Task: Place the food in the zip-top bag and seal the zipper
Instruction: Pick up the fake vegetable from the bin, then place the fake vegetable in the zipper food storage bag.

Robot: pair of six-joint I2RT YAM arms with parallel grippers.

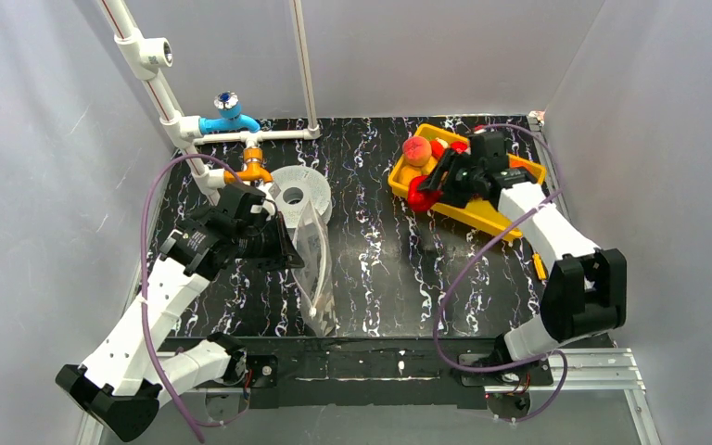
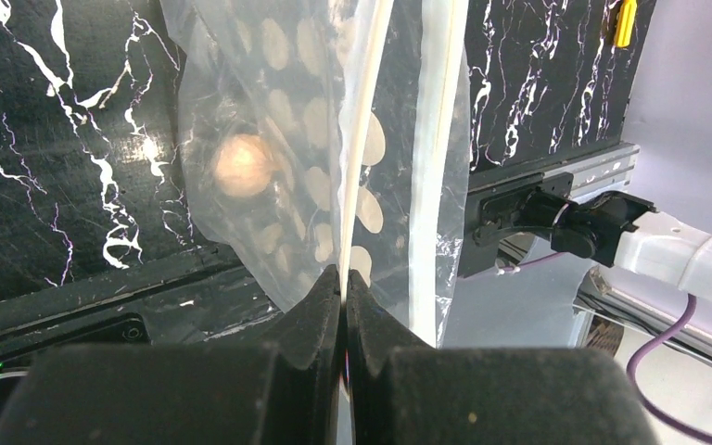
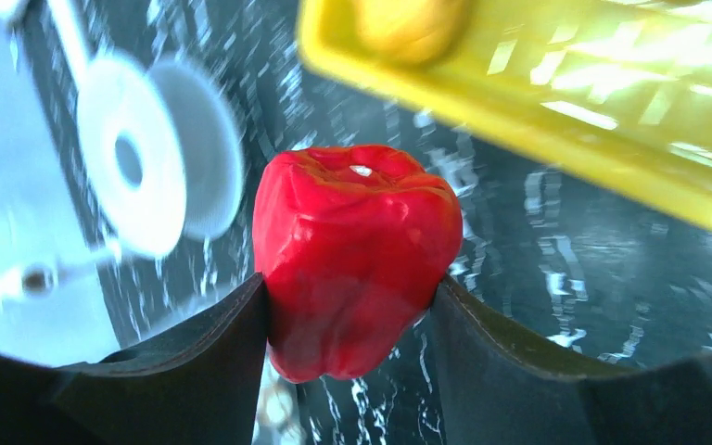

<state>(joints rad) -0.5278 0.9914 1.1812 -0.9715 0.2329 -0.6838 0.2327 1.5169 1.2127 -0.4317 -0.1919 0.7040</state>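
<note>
The clear dotted zip-top bag [image 1: 316, 269] hangs floppy at the table's left centre. My left gripper [image 1: 276, 248] is shut on its mouth edge. In the left wrist view the jaws [image 2: 344, 283] pinch the pale zipper strip [image 2: 369, 120], and the bag [image 2: 278, 167] hangs beyond them. A blurred orange-pink round spot [image 2: 244, 165] shows through the plastic; I cannot tell what it is. My right gripper [image 1: 429, 190] is shut on a red pepper [image 1: 418, 194] beside the yellow tray's left edge. In the right wrist view the pepper [image 3: 357, 250] sits between both fingers, above the table.
The yellow tray [image 1: 487, 215] at back right holds a peach [image 1: 417, 148] and other toy food. A grey spool [image 1: 298, 193] stands behind the bag and also shows in the right wrist view [image 3: 162, 153]. White pipes with blue and orange fittings [image 1: 232, 120] stand back left. A small yellow piece [image 1: 539, 269] lies at right.
</note>
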